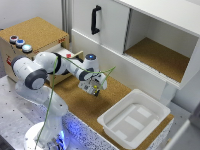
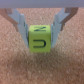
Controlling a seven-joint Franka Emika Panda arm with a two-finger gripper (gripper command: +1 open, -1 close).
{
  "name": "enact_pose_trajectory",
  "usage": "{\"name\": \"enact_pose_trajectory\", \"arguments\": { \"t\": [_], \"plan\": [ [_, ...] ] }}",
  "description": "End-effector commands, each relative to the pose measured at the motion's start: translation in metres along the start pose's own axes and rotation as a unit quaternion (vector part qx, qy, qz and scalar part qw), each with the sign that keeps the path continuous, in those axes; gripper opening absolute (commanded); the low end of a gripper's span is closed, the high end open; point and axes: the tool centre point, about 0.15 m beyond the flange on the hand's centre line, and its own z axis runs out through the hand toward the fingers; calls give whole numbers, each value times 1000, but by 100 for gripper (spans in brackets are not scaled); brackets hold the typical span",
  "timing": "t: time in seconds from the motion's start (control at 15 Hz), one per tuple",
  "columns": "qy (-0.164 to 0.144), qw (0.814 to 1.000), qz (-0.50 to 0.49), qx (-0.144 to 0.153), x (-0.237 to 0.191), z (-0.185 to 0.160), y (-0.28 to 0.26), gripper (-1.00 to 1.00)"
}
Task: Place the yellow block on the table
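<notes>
Cork covers the top of a wooden box (image 1: 35,31) at the far left of the exterior view, where three round buttons (image 1: 20,43), red, blue and pale, sit in a row near its left corner; the box's lower left side is hidden behind the arm. White and grey, the Franka arm (image 1: 37,70) rises from a base (image 1: 42,137) cut off by the lower edge and reaches toward the exterior view's right, thin green cables (image 1: 75,65) looping across it. Its gripper (image 1: 96,90) hangs low over the table (image 1: 75,97), a brown cork worktop with a white speckled edge.

From outside, the fingers blur into the wrist housing and what they carry is hard to make out. The wrist view settles it: two pale fingers (image 2: 19,22) clamp the yellow block (image 2: 40,38) from either side, dark markings legible on its top and front faces, the cork beneath out of focus. The block rides just above the surface.

Farther right and nearer, an empty-looking white tray (image 1: 134,117) rests on the table, well apart from the gripper. Beyond it stands a white cabinet (image 1: 145,35) with a black door handle (image 1: 95,19) and an open cork-floored shelf (image 1: 160,57), its right end cut off by the frame.
</notes>
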Motion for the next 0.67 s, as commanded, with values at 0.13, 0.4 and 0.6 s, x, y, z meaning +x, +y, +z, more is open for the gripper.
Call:
{"name": "enact_pose_trajectory", "arguments": {
  "t": [0.13,0.4,0.6],
  "plan": [
    [27,999,29,-7,11,-56,-28,100],
    [10,999,52,-3,22,-95,-34,100],
    [17,998,56,19,37,-135,-43,100]
  ]
}}
